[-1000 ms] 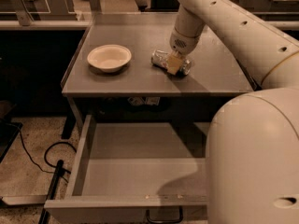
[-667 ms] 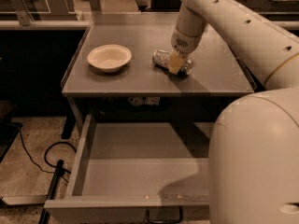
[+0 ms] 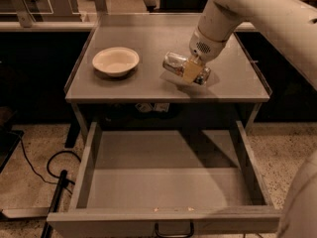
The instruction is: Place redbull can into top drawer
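View down on a grey tabletop (image 3: 143,33) w/ an open drawer below; white robot arm (image 3: 257,14) enters from 1 o'clock. The gripper (image 3: 192,71) sits right of centre on the table, approx 1 o'clock from mid-frame; its fingers are clenched across the middle of the redbull can (image 3: 172,62), one yellowish pad showing on the near side. The can lies on its side, silver end toward 10 o'clock; a shadow sits under it, so it looks just off the surface, but can't tell for sure. A cream bowl (image 3: 116,61) stands well apart at 9 o'clock of the can. The top drawer (image 3: 163,221) is pulled fully out at 6 o'clock, nothing visible inside, dark loop handle (image 3: 174,230) at its front edge. A black cable (image 3: 34,167) lies on the floor at 8 o'clock.

Step in hand, as I judge it: carry the can from table to drawer. To do it well: lift enough to clear the table's front edge; travel toward 6 o'clock, away from the bowl; lower over the drawer's mid-floor, away from the side walls; let go only when low, since a can on its side prob. rolls.
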